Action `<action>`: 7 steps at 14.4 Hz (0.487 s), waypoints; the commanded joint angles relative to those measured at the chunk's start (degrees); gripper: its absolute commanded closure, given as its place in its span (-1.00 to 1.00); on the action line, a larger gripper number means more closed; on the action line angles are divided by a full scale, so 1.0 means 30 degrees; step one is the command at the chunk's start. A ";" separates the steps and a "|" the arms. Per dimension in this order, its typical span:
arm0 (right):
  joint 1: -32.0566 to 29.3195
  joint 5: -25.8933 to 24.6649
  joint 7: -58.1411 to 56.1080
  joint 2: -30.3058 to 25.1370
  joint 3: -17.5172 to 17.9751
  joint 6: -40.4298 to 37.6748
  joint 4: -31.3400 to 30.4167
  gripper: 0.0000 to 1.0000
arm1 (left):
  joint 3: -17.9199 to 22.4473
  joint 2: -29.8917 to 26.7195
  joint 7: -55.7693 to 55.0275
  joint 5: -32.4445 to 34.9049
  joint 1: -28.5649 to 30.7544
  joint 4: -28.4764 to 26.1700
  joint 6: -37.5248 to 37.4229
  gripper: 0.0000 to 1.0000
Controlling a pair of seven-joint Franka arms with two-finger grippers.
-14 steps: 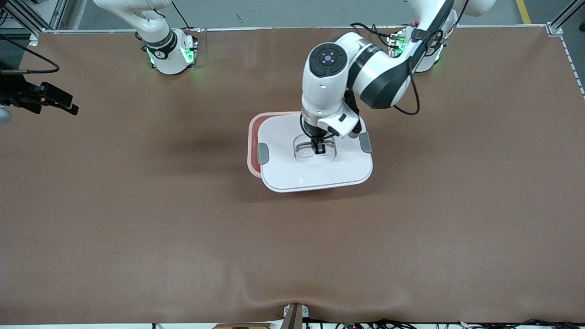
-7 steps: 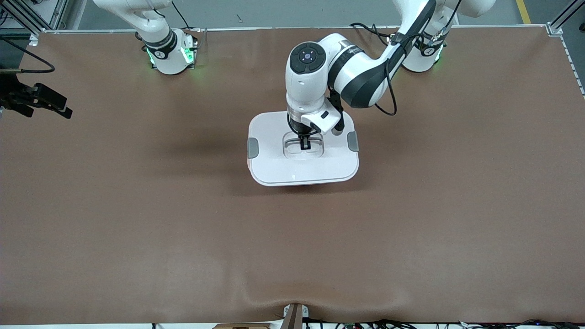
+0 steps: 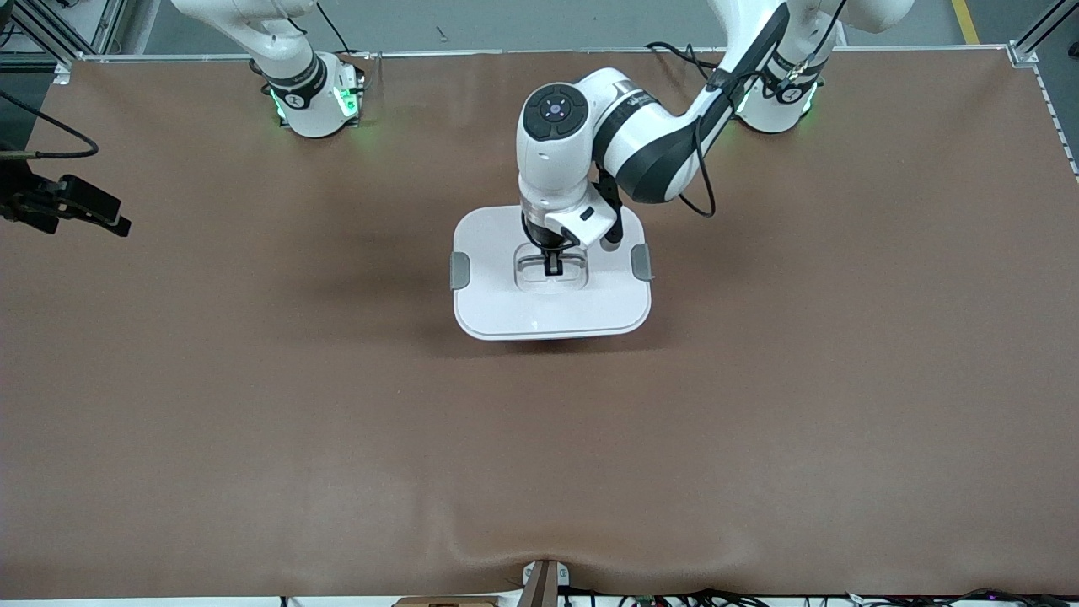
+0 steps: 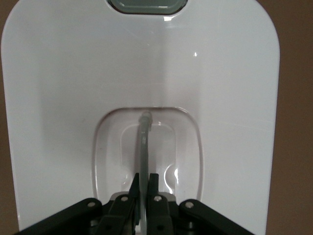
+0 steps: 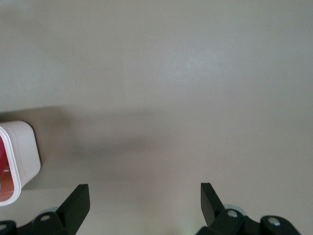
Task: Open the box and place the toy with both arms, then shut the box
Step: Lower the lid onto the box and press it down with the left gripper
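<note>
My left gripper [image 3: 552, 268] is down in the recessed well at the centre of the lid [image 3: 506, 312], fingers [image 4: 152, 188] pinched together on the thin clear handle [image 4: 144, 147] that arches across the well. Left wrist view: handle runs straight out from between my fingertips to the well's rim, grip is near the middle of the bar

Lid is held above the box, white top flat, covering the body completely in the front view; no pink rim showing there. Grey clips [image 3: 459, 270] and [image 3: 641, 262] sit on the two short sides, one toward each arm's end of the bench; they're not latched. One of the grey clips [image 4: 145, 5] shows in the left wrist view

Box is mid-bench, closer to the edge where our bases stand than to the camera-side edge, roughly centred between the two ends. Toy not visible in any view

My right gripper [image 3: 93, 212] is off at the right arm's end of the bench, hanging by that edge, fingers [image 5: 73, 205] spread wide apart w/ nothing between them; arm is waiting. Right wrist view looks at the table top plus a white container w/ red inside [image 5: 17, 159] at the frame border
</note>
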 commanded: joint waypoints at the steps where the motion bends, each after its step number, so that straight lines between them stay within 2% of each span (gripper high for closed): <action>1: -0.0111 -0.0159 0.0231 0.0131 -0.0026 -0.0564 0.0514 -1.00 | 0.0079 0.0167 -0.0603 0.0458 -0.0398 0.0390 0.0042 1.00; 7: -0.0228 -0.0130 0.0231 0.0073 -0.0055 -0.0740 0.0426 -1.00 | 0.0080 0.0255 -0.1013 0.0750 -0.0517 0.0185 0.0042 1.00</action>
